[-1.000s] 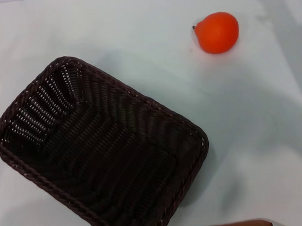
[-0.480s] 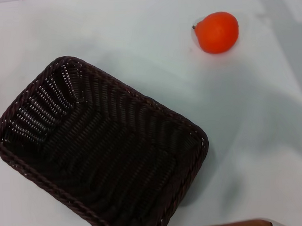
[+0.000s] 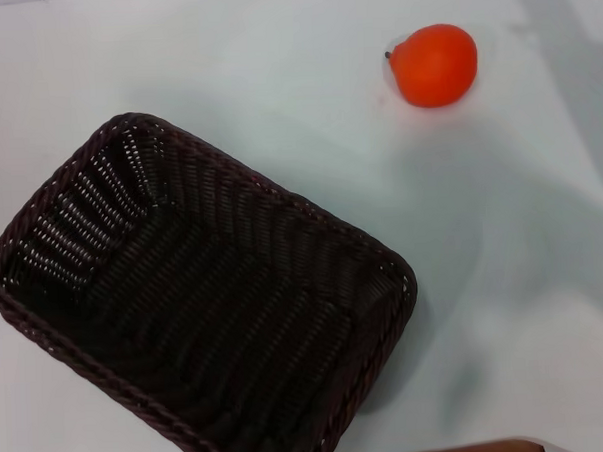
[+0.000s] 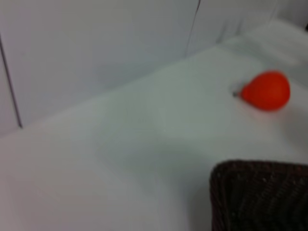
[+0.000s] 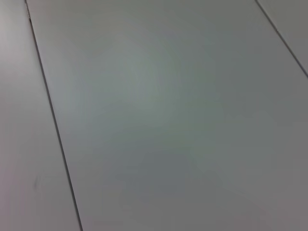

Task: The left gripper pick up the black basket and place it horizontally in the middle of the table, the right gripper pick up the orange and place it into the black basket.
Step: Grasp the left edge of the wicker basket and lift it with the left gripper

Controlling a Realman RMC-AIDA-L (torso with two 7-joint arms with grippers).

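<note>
The black basket (image 3: 199,291) lies at the near left of the table (image 3: 275,87) in the head view, turned diagonally, its inside holding nothing. One corner of the basket (image 4: 260,195) shows in the left wrist view. The orange (image 3: 434,64) rests on the table at the far right, apart from the basket, its stem pointing left. In the left wrist view the orange (image 4: 266,90) lies beyond the basket corner. Neither gripper shows in any view.
A pale panelled wall (image 4: 96,48) rises behind the table in the left wrist view. The right wrist view shows only a grey panelled surface (image 5: 159,115) with dark seams. A brown strip (image 3: 461,451) sits at the near edge of the head view.
</note>
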